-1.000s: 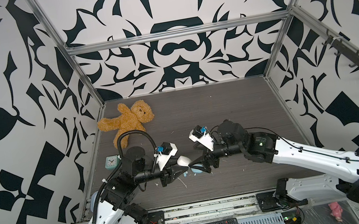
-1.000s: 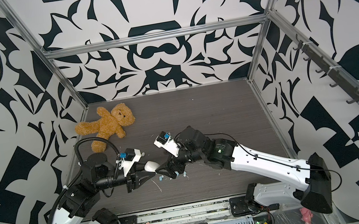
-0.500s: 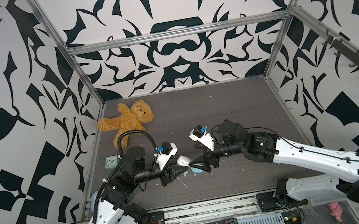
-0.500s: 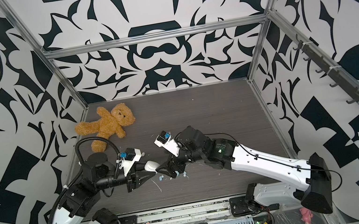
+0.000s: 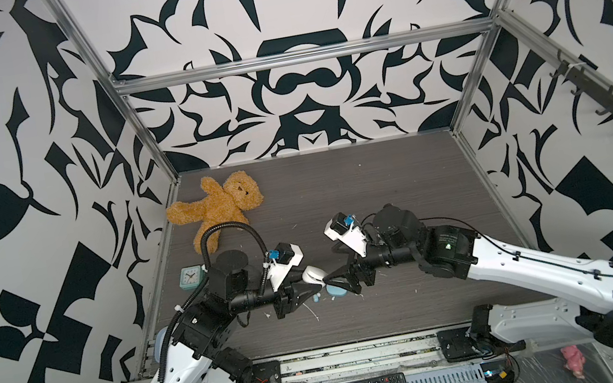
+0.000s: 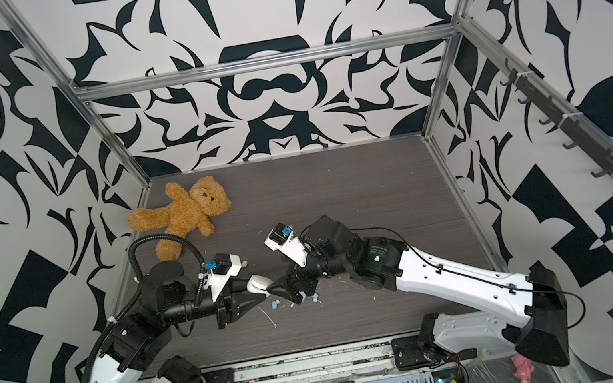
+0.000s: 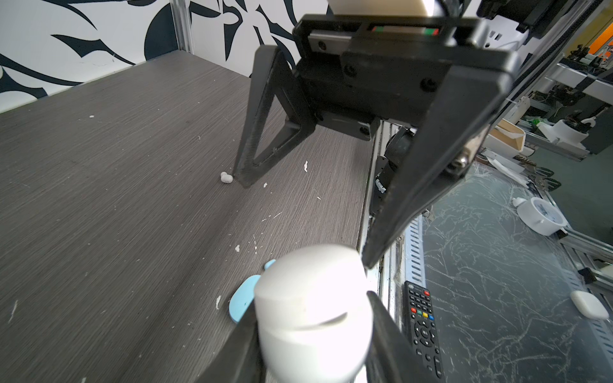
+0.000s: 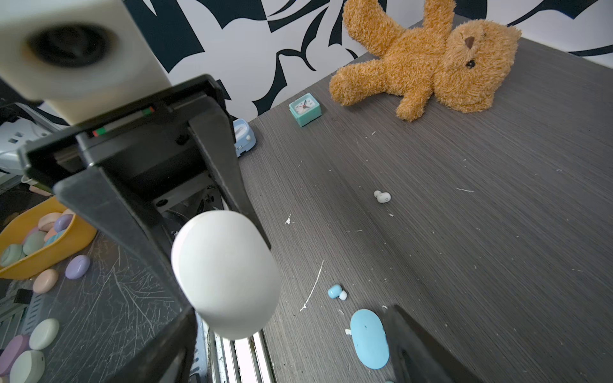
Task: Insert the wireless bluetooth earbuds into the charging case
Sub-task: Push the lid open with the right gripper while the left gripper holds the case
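The left gripper (image 5: 311, 283) was clamped on a white charging case (image 5: 313, 273) and held it clear above the bench (image 5: 380, 188), near the front middle. In the left wrist view the case sat pinched between the two fingers, with its lid seam showing. The right gripper (image 5: 341, 286) faced it with its jaws spread wide and nothing between them. One of its fingertips was close to the white charging case, and the other was high above the bench, where a blue charging case (image 8: 369, 338) lay flat. A blue earbud (image 8: 335, 291) lay loose on the bench just beside the blue charging case. A white earbud (image 8: 383, 196) lay well apart from both, farther back on the bench. A teddy bear (image 5: 221, 207) lay at the back left, and a small clock (image 5: 190, 278) stood near the left edge.
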